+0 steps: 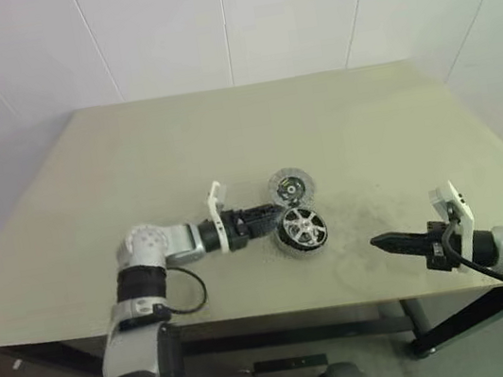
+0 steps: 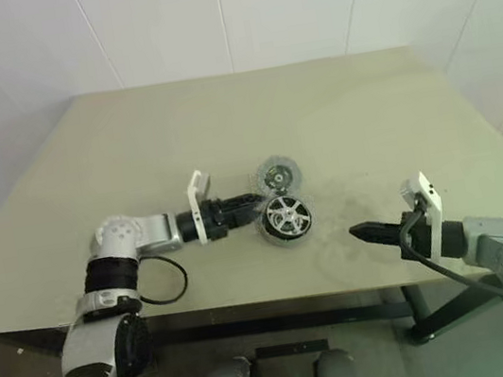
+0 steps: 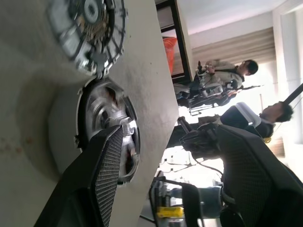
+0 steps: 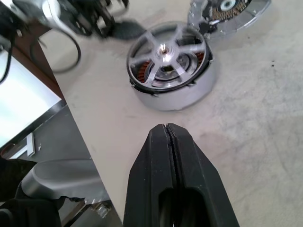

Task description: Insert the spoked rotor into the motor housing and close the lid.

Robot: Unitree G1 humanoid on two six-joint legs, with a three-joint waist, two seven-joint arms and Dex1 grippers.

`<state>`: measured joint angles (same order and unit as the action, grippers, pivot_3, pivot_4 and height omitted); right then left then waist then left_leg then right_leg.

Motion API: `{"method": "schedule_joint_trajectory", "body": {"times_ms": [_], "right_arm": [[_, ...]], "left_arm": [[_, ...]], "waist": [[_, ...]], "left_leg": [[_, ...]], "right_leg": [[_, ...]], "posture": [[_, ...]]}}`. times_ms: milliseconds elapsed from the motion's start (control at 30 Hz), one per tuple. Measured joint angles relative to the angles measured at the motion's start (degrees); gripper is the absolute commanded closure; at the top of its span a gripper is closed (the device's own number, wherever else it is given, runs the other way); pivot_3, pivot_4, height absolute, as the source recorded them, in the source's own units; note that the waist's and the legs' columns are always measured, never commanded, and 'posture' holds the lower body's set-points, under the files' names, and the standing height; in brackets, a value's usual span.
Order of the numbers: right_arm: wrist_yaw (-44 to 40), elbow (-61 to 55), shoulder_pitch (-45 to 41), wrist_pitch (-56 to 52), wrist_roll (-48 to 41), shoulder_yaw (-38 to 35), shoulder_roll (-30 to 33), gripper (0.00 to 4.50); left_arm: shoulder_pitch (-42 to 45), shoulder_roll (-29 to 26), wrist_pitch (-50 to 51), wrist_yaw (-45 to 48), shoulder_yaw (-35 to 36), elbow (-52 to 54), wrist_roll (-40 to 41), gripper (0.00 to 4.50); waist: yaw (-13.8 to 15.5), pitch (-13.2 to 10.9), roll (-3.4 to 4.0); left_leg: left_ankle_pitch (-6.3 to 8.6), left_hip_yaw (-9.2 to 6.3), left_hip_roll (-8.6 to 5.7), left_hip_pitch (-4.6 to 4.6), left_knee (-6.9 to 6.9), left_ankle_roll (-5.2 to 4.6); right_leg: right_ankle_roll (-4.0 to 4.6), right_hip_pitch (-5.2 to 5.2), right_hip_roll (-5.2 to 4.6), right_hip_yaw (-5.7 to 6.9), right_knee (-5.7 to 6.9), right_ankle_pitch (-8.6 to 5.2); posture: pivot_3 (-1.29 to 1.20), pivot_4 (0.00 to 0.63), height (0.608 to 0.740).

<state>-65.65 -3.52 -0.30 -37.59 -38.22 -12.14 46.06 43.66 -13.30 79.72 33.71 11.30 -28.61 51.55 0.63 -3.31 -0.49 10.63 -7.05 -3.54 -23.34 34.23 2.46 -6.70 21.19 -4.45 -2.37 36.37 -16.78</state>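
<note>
right claw [image 1: 380, 243]: closest to the camera, fingers pressed together with nothing between them, hovering over the tabletop [image 1: 132, 159] at about 4 o'clock from the parts.

left claw [image 1: 273, 216]: fingers spread and empty as far as I can tell, lying nearly level and pointing toward 3 o'clock. Its tips sit right at the 9 o'clock edge of the rotor – just beside it, maybe brushing it, can't say for sure.

spoked rotor [image 1: 301, 227]: black rim, shiny silver spokes, little shaft poking up in the middle. Looks already dropped into the motor housing [image 4: 189, 97], since copper windings peek through between the spokes.

lid [image 1: 289, 185]: further back, at roughly 12 o'clock from the rotor and touching or very nearly touching the housing. Pale grey with radial ribs and a dark hub – seems tipped up on the housing edge rather than flat, but hard to call.

what matters next: my read is only the lid is left. It sits just past the left claw's tips, up toward 1 o'clock, while the right claw is well apart – so the left arm is the nearer one.
</note>
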Motion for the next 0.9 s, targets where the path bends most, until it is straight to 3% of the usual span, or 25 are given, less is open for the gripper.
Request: {"method": "schedule_joint_trajectory", "body": {"times_ms": [133,200,367,633,767,900], "right_arm": [[0.00,0.47,-0.41,0.56,0.85,0.34,-0.10,4.50],[-0.01,0.54,-0.50,0.66,0.97,0.40,-0.17,4.50],[-0.03,1.14,-0.60,0.94,1.02,0.46,-0.72,4.50],[-0.02,0.97,-0.89,-1.03,-1.04,-0.08,-1.71,4.50],[0.39,-1.06,-2.03,-3.32,-3.77,-0.76,-1.71,4.50],[1.66,-2.84,-2.90,-4.27,-4.87,-0.99,-1.89,4.50]], "left_arm": [[2.86,-4.18,-0.21,5.02,-4.57,2.07,-2.08,1.19],[3.01,-7.05,-2.35,9.16,-10.18,4.53,-4.67,1.19],[1.62,-8.56,-19.75,18.48,-17.32,12.92,-12.17,1.19],[-11.35,1.69,-48.49,21.73,-21.15,18.40,-21.15,1.19],[-15.70,6.37,-59.25,20.88,-21.80,17.13,-25.05,2.09],[-17.16,8.70,-67.43,21.11,-23.67,13.37,-29.24,3.47]], "waist": [[0.04,0.01,0.01],[-0.02,0.01,0.01],[0.11,0.01,0.04],[0.08,0.04,0.07],[0.12,0.05,0.09],[0.20,0.04,0.08]], "left_leg": [[0.00,0.02,-0.01,0.02,0.01,0.00],[0.00,0.03,0.00,0.02,0.00,0.01],[0.02,0.12,0.10,0.02,-0.02,0.01],[0.06,0.25,0.13,0.03,0.01,-0.15],[0.07,0.29,0.12,0.08,0.05,-0.17],[0.07,0.28,0.05,0.08,0.10,-0.18]], "right_leg": [[0.00,-0.05,-0.02,-0.01,-0.01,0.00],[0.01,-0.03,-0.02,-0.02,-0.01,0.00],[0.03,-0.02,-0.06,-0.10,-0.04,-0.01],[0.02,-0.03,-0.08,-0.23,-0.10,0.00],[0.01,-0.09,-0.07,-0.25,-0.10,0.01],[-0.01,-0.13,-0.05,-0.24,-0.10,0.02]], "posture": [[0.00,0.000,0.740],[0.00,0.000,0.740],[0.00,0.000,0.740],[0.00,0.000,0.740],[0.00,0.000,0.740],[0.00,0.000,0.740]]}}
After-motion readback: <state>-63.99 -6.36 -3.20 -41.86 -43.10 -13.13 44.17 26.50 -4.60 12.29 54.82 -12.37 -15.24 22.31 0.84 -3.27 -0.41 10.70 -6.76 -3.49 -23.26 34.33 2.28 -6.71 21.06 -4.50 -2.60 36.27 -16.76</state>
